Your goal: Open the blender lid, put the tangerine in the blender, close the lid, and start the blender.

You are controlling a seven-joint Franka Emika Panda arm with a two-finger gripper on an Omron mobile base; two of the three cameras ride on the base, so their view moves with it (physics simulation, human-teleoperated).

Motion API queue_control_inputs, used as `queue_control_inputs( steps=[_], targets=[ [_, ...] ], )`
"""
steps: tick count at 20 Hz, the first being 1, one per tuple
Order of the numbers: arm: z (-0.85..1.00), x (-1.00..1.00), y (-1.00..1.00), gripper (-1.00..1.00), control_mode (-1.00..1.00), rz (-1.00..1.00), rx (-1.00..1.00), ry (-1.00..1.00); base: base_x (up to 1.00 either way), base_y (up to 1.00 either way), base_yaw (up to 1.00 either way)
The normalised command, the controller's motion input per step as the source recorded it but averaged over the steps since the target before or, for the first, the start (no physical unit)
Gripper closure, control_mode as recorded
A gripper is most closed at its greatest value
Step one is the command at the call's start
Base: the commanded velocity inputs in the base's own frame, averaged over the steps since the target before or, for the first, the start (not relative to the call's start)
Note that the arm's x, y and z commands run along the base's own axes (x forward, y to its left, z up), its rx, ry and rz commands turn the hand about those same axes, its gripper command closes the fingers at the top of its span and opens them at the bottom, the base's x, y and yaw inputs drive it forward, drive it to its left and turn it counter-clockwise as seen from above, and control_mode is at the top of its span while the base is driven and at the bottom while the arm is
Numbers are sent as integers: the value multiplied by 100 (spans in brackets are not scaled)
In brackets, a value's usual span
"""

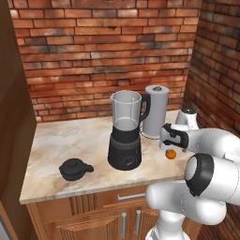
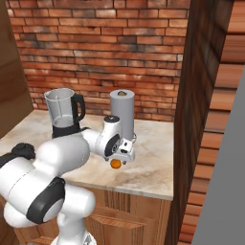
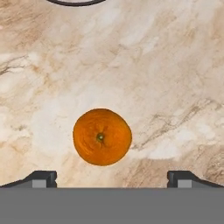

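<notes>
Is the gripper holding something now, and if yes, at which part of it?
Nothing is held. The gripper is open above the tangerine, which lies on the counter between the spread fingertips, untouched.

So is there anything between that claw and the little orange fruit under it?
Nothing. In the hand view the open gripper looks straight down at the tangerine, with just bare marble counter around it and no object in between.

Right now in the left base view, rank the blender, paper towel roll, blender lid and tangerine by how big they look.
1. blender, the tallest thing on the counter.
2. paper towel roll, standing farther back, so its true size may be nearer the blender's.
3. blender lid, lying off the jar.
4. tangerine, clearly smallest.
</notes>
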Motion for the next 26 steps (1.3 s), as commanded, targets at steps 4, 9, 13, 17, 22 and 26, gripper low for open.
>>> queue_control_inputs(
  steps=[4,9,13,17,22,26],
  targets=[
    [-14,14,0,-100,-100,8,0,0,0,0,0],
    [-15,16,0,-100,-100,7,0,0,0,0,0],
    [-17,9,0,-100,-100,7,0,0,0,0,0],
    [-18,0,0,-100,-100,6,0,0,0,0,0],
    [-27,0,3,-100,-100,5,0,0,0,0,0],
    [-10,0,9,100,-100,3,0,0,0,0,0]
  ],
)
